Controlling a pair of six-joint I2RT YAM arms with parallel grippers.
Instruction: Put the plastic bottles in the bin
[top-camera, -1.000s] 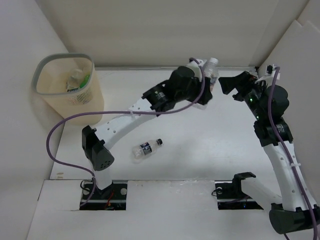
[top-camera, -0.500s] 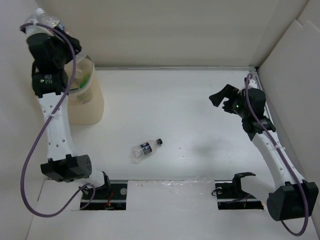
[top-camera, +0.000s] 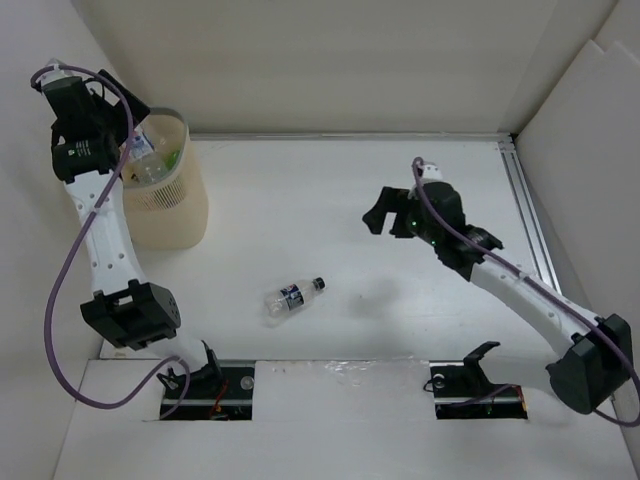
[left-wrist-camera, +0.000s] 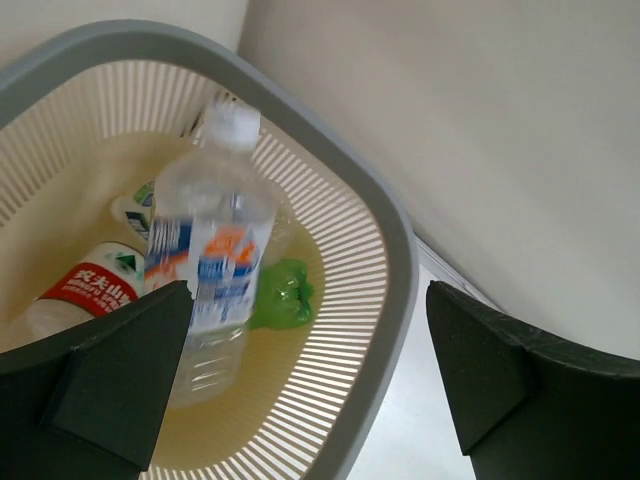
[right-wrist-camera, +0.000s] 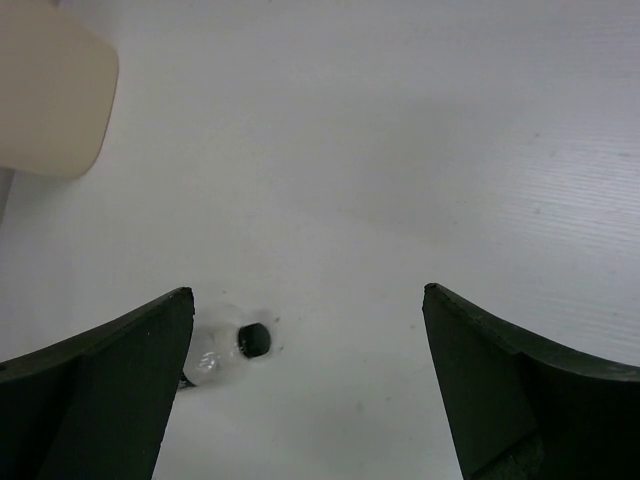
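Observation:
The bin (top-camera: 170, 215) stands at the far left, beige with a grey rim (left-wrist-camera: 392, 235). My left gripper (top-camera: 128, 140) hangs over it, open (left-wrist-camera: 308, 300). Just below its jaws, free of both fingers, a clear bottle (left-wrist-camera: 210, 250) with a blue and orange label and a white cap stands tilted inside the bin. Under it lie a green bottle (left-wrist-camera: 282, 296) and a red-labelled one (left-wrist-camera: 92, 290). One more clear bottle (top-camera: 293, 296) with a dark cap lies on the table. My right gripper (top-camera: 383, 210) is open above the table, with that bottle's cap end (right-wrist-camera: 228, 345) by its left finger.
White walls close in the table at the back, left and right. The bin's corner (right-wrist-camera: 50, 90) shows at the upper left of the right wrist view. Both arm bases sit at the near edge.
My left gripper has opened over the bin and let go of the clear bottle, which now sits inside. The right arm has swung left and lower, towards the middle of the table.

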